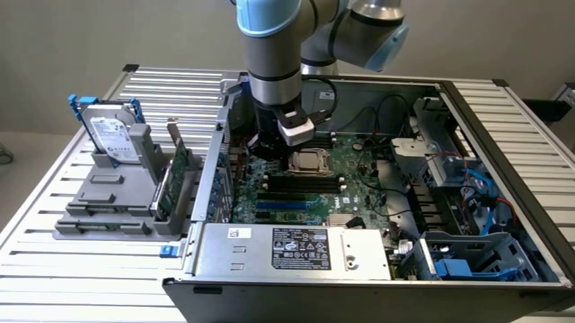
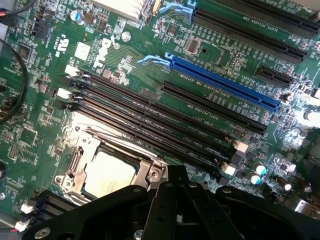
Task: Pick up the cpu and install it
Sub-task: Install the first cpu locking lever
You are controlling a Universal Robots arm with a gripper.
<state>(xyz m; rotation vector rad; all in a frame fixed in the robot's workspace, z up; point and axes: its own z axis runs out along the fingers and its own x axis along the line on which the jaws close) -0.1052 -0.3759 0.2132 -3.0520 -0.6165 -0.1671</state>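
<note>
Two views, taken in turn.

Exterior view first. Shows the arm (image 1: 272,60) reaching down into the open case (image 1: 503,202), over the board (image 1: 359,192). Landmark: the black slots (image 1: 303,182) mid-board. Finds the cpu (image 1: 306,161) just beside the slots on their far side, lying flat inside the socket frame (image 1: 306,152), silvery top facing up. Puts the claw (image 1: 269,149) low over the board, near the slots' end toward the exterior view's left, and just beside the cpu on that same side. Places the hard drive (image 1: 112,138) and the green card (image 1: 180,168) outside the case, well apart from the slots toward the exterior view's left, both upright in a grey holder (image 1: 104,202).

Wrist view next. Looks steeply down on the same slots (image 2: 150,122), running as long parallel black bars. Finds the cpu (image 2: 107,172) just beside the nearest slot, seated within the frame (image 2: 75,167), edges parallel with the slots; square, so no long axis to speak of. Shows the claw (image 2: 176,175) clenched and gripping nothing, tip hanging just beside the frame's corner, off the chip's top rather than over its middle. Cannot tell whether the tip touches the frame. Judging from how the chip lies: already down in its socket, not carried.
</note>
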